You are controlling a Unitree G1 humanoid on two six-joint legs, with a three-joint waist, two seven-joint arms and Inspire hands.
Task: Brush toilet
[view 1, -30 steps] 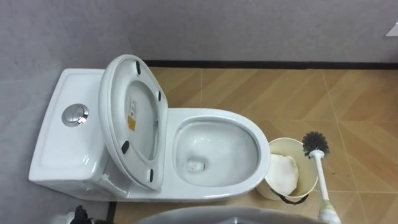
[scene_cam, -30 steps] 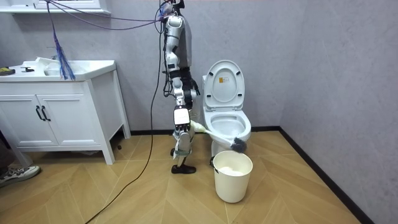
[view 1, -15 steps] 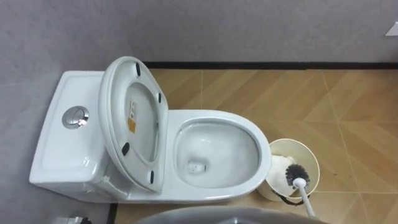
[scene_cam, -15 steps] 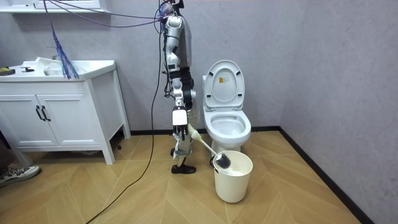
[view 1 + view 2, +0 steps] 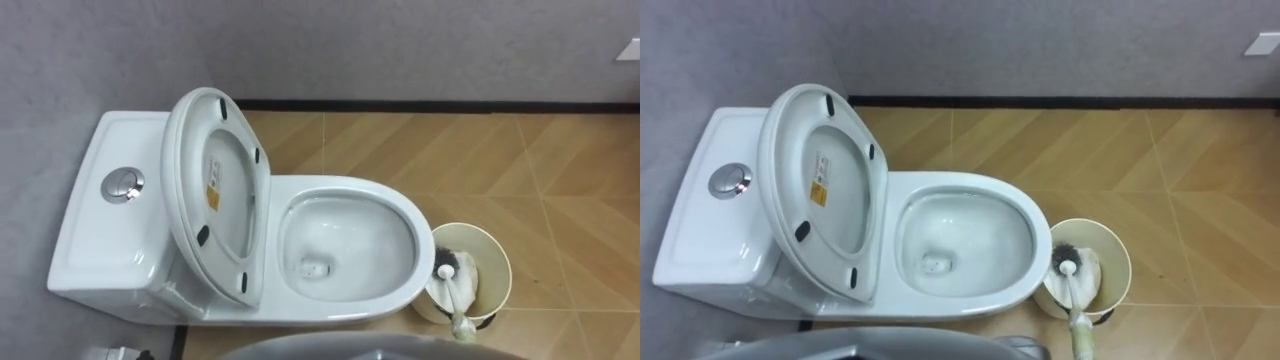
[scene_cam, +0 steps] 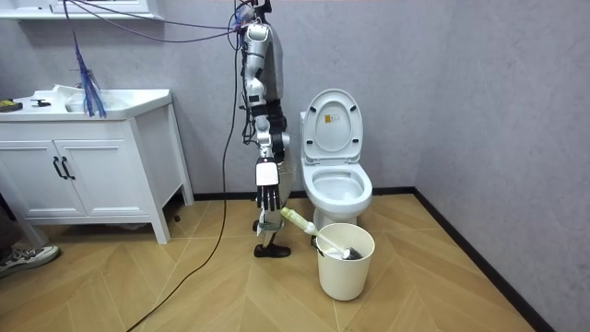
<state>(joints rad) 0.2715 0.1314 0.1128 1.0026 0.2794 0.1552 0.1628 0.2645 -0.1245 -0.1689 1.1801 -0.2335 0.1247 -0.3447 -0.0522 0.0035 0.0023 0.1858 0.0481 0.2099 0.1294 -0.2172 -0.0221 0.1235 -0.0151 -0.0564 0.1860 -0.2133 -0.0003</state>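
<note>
The white toilet (image 5: 350,190) stands against the grey wall with seat and lid (image 5: 215,190) raised and the bowl bare. To its right is a cream bucket (image 5: 500,265). The toilet brush (image 5: 447,268) lies in it, dark bristle head down inside, and the pale handle (image 5: 462,318) leans out over the near rim. In the room view I stand beside the toilet, and my right hand (image 6: 267,196) hangs open at my side with straight fingers pointing down. The hand is a little apart from the brush handle (image 6: 297,219) and holds nothing.
A white wad lies inside the bucket (image 5: 1120,262) next to the brush head. The flush button (image 5: 121,185) sits on the tank at the left. A white vanity cabinet (image 6: 83,157) stands at the room view's left, with open wooden floor around the bucket (image 6: 346,267).
The brush came down from beside the bucket into it, head first. My right hand uncurled and let go of the handle, which now leans on the rim.
</note>
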